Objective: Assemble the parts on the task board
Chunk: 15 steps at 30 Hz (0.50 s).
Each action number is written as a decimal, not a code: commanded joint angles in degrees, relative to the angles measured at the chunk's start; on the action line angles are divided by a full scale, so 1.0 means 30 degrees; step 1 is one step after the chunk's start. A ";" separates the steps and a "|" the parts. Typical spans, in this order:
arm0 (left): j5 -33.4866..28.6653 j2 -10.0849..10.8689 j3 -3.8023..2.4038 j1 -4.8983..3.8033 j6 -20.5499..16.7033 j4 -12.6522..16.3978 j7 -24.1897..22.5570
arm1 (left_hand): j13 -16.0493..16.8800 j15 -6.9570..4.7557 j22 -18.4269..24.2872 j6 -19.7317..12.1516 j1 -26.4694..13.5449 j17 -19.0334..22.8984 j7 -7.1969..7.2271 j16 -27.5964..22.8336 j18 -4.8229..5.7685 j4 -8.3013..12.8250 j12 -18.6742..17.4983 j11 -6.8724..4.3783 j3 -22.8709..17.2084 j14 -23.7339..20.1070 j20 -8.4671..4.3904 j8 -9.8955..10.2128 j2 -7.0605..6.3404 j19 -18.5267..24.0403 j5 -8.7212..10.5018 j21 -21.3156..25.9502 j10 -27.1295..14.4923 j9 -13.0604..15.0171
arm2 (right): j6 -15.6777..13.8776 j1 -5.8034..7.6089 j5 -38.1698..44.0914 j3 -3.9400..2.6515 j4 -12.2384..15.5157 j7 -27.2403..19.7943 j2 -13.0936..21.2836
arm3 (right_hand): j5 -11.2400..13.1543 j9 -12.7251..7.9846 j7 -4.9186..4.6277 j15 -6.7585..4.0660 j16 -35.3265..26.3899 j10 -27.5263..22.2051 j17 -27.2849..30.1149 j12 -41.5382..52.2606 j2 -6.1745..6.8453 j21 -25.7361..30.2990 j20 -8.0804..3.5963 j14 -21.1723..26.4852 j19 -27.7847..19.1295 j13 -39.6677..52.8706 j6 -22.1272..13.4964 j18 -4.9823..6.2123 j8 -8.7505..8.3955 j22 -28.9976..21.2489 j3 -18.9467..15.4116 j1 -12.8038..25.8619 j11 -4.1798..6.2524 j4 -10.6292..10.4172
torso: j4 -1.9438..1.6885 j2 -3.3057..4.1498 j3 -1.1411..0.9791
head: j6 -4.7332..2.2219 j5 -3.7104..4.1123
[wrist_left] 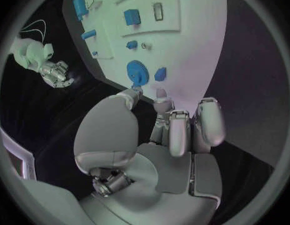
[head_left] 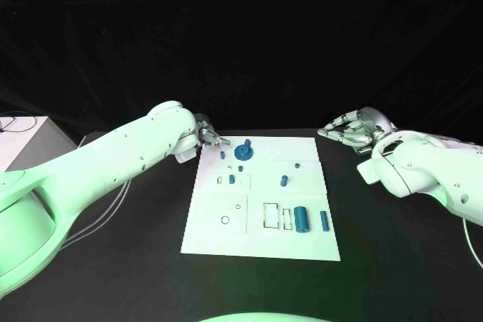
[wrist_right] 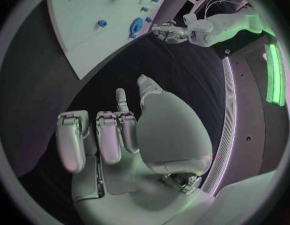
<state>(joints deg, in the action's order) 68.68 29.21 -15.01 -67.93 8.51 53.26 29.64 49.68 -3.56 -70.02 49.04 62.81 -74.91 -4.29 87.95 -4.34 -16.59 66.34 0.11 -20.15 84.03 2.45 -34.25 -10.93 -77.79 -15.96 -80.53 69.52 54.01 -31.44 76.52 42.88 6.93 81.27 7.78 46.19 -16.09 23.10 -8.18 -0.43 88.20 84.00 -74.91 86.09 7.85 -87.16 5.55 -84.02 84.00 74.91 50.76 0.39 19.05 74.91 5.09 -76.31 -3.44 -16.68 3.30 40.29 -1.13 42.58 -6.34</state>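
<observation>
The white task board (head_left: 270, 244) lies in the middle of the black table. A blue gear (head_left: 243, 152) stands near its far left corner, with small blue pieces (head_left: 285, 180) scattered mostly in front of it and two blue cylinders (head_left: 300, 218) near the front. My left hand (head_left: 206, 137) hovers at that far left corner, holding nothing. In the left wrist view its fingertips (wrist_left: 160, 92) sit just short of the gear (wrist_left: 137, 73) and a small blue piece (wrist_left: 160, 74). My right hand (head_left: 352, 131) hangs off the board's far right corner, fingers loosely curved and holding nothing.
A white box (head_left: 22, 137) stands at the table's far left with thin cables beside it. Bare black table runs along both sides of the board (wrist_right: 76, 25). The right wrist view shows the left hand (wrist_right: 170, 32) beyond the gear (wrist_right: 137, 25).
</observation>
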 commanded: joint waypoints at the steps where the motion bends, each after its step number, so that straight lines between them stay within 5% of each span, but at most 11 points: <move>1: 0.0251 -0.0175 0.0003 -0.0068 0.0645 -0.0233 -0.0198 | 0.0016 0.0128 -0.0020 -0.0032 0.0095 -0.3869 0.0014 0.0004 -0.0009 -0.0045 0.0017 0.0016 0.0115 0.1546 0.0082 0.0076 0.0055 0.0004 -0.0069 0.0009 -0.0119 -0.0030 | 0.0009 0.0024 0.0119 -0.0016 0.0047 -0.0230 0.0003 | -0.0077 0.0017 -0.0011 -0.0060 -0.0075 0.0263 -0.3115 -0.0066 -0.0030 0.0109 -0.0082 -0.1554 0.1527 0.3322 -0.0146 0.0147 0.0083 0.4264 0.0050 0.0155 -0.0059 -0.0006 | -0.0010 0.0015 -0.0004 | 0.0034 -0.0001; 15: 0.0647 -0.0497 0.0283 -0.0163 0.1107 -0.0978 -0.0166 | -0.0091 0.0133 0.0026 0.0015 0.0104 -0.3837 0.0014 -0.0013 -0.0020 -0.0051 -0.0037 0.0019 0.0133 0.1534 0.0097 0.0078 0.0096 0.0032 -0.0080 0.0032 -0.0178 -0.0051 | -0.0021 0.0065 0.0138 -0.0023 0.0067 -0.0226 -0.0004 | -0.0104 0.0070 -0.0010 -0.0061 -0.0081 0.0254 -0.3105 -0.0074 -0.0023 0.0118 -0.0083 -0.1552 0.1526 0.3312 -0.0174 0.0149 0.0083 0.4259 0.0068 0.0165 -0.0058 0.0009 | -0.0023 -0.0009 -0.0007 | 0.0173 0.0026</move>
<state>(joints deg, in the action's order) 69.86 27.93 -14.16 -68.28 10.50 50.38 29.64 49.45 -3.56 -70.01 49.04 62.81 -74.90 -4.29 87.95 -4.34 -16.76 66.34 0.10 -19.99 84.03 2.45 -34.25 -10.93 -77.79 -15.97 -80.53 69.52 53.95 -31.50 76.68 42.90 6.89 81.36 7.77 46.18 -16.09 23.27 -8.18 -0.43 88.21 84.00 -74.91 86.09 7.85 -87.16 5.55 -84.02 84.00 74.90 50.76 0.39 19.05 74.91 5.09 -76.31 -3.44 -16.68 3.25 40.30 -1.12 43.03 -6.32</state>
